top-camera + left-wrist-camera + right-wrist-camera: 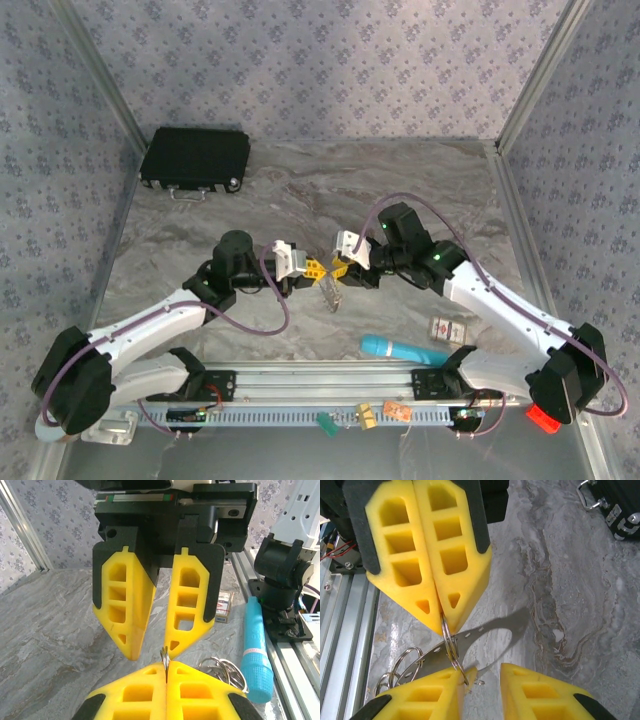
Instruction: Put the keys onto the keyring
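Note:
My left gripper (166, 666) is shut on the keyring (164, 656), a thin silvery metal ring pinched edge-on between its yellow fingertips. The two grippers meet tip to tip above the middle of the table, left gripper (312, 268) facing right gripper (340, 268). In the right wrist view the keyring (448, 637) hangs from the left gripper (441, 615) and its lower end rests against the inner face of one finger of my right gripper (489, 672). That gripper is open, with a clear gap between its fingers. A tangle of silvery loops (225, 672) hangs from the keyring. I cannot make out the keys in it.
A turquoise cylinder (400, 349) lies near the front rail, right of centre. A small card-like box (449, 327) sits beside it. A black case (195, 158) stands at the back left. Green (325, 424), orange (397, 410) and red (541, 418) pieces sit along the front rail.

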